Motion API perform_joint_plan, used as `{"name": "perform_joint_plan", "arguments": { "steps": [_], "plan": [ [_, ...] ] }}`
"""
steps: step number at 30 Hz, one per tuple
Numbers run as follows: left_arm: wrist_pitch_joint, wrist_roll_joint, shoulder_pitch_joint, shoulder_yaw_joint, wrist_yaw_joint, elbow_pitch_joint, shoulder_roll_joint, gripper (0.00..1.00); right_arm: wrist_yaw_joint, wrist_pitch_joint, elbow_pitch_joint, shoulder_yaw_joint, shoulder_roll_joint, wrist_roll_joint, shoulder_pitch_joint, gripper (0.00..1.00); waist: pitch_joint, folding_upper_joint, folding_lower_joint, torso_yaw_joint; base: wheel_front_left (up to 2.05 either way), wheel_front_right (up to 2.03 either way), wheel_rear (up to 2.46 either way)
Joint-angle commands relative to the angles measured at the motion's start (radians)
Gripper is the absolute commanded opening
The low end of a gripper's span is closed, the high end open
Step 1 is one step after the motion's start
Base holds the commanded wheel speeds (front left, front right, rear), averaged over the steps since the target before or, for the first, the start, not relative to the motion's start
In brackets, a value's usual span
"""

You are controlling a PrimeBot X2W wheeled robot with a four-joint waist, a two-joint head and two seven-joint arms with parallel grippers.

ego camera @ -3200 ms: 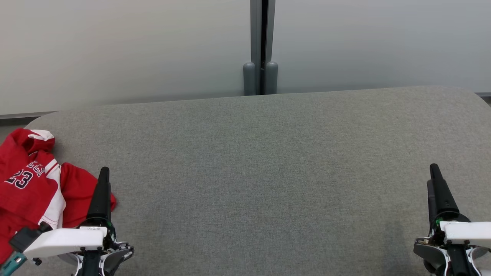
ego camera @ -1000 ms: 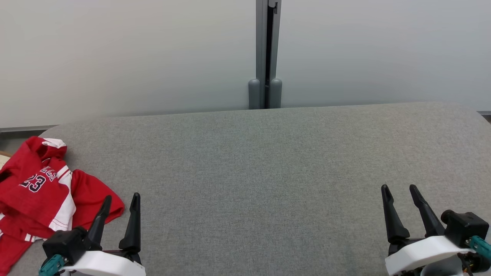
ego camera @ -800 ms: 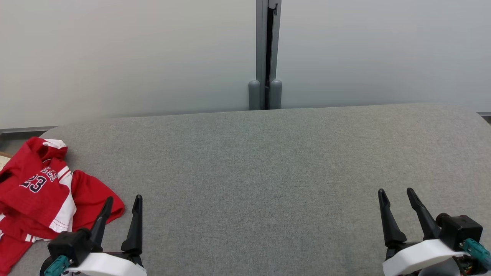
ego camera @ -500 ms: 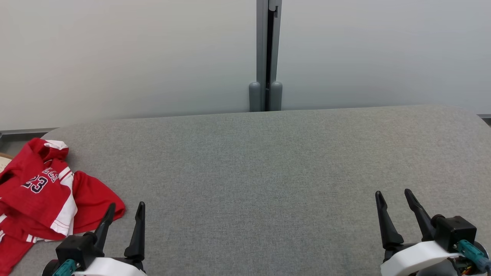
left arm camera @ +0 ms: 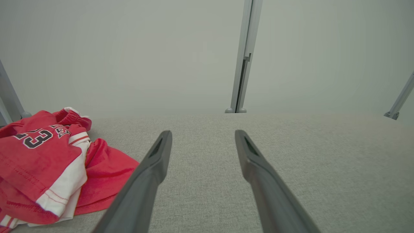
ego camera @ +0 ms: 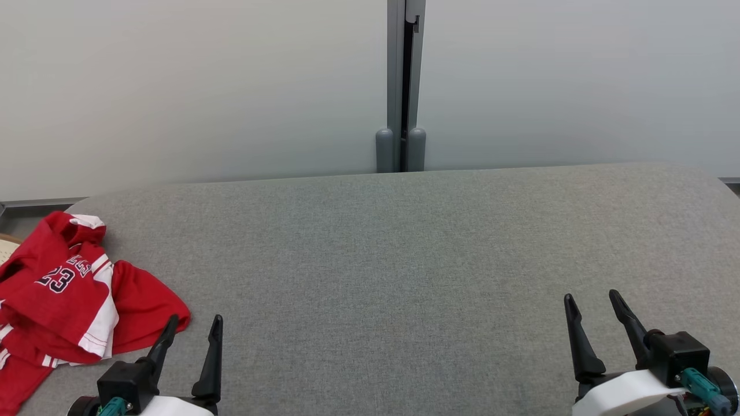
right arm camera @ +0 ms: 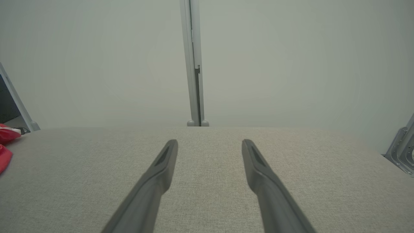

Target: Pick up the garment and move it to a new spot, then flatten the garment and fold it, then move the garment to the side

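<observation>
Grippers sit nearest, at the bottom corners of the head view. Left gripper has its two dark fingers spread apart with nothing between them, tips pointing up over the grey counter. Right gripper stands the same way, jaws wide and empty, at the lower right.

Just beside the left gripper, on its outer side, lies the garment, a red jersey with white side panels and the number 23 in dark print. It is crumpled in a loose heap at the counter's left end, partly running off the view's left edge. In the left wrist view the garment lies left of the left finger, its red hem close to that finger; whether they touch cannot be told. In the right wrist view a red scrap of it shows at the far left edge, well apart from that gripper.

Beyond the counter's far edge stands a pale wall, with a grey post at its middle.
</observation>
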Motion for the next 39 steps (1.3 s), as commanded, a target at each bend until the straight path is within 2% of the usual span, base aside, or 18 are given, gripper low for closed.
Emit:
{"name": "perform_joint_plan", "arguments": {
  "steps": [1,12,29,33,38,39],
  "plan": [
    [-0.008,0.016,0.001,0.003,0.005,0.001,0.001,1.0,0.0,-0.003,0.0,0.001,-0.001,-0.015,0.005,1.0,-0.001,0.0,0.0,0.0,0.0,0.0,0.0],
    [-0.029,0.071,0.001,0.006,0.006,0.039,-0.006,1.0,0.0,-0.018,0.005,0.003,0.005,-0.083,0.016,1.0,-0.014,0.0,0.0,0.005,0.0,0.0,0.0],
    [-0.028,0.042,-0.028,0.005,0.004,0.069,-0.001,1.0,0.0,-0.027,0.014,0.0,0.011,-0.06,0.006,1.0,-0.012,0.0,0.0,0.02,0.0,0.0,0.0],
    [-0.028,0.038,-0.038,0.006,0.005,0.068,0.002,1.0,0.0,-0.03,0.003,-0.002,0.012,-0.058,0.012,1.0,-0.006,0.0,0.0,0.052,0.0,0.0,0.0],
    [-0.027,0.025,-0.069,0.011,0.005,0.064,0.007,1.0,0.0,-0.024,-0.029,0.009,0.013,-0.057,0.008,1.0,0.007,0.0,0.0,0.139,0.0,0.0,0.0],
    [-0.027,0.025,-0.069,0.011,0.005,0.064,0.007,1.0,0.0,-0.024,-0.029,0.009,0.013,-0.057,0.008,1.0,0.007,0.0,0.0,0.139,0.0,0.0,0.0]
  ]
}}
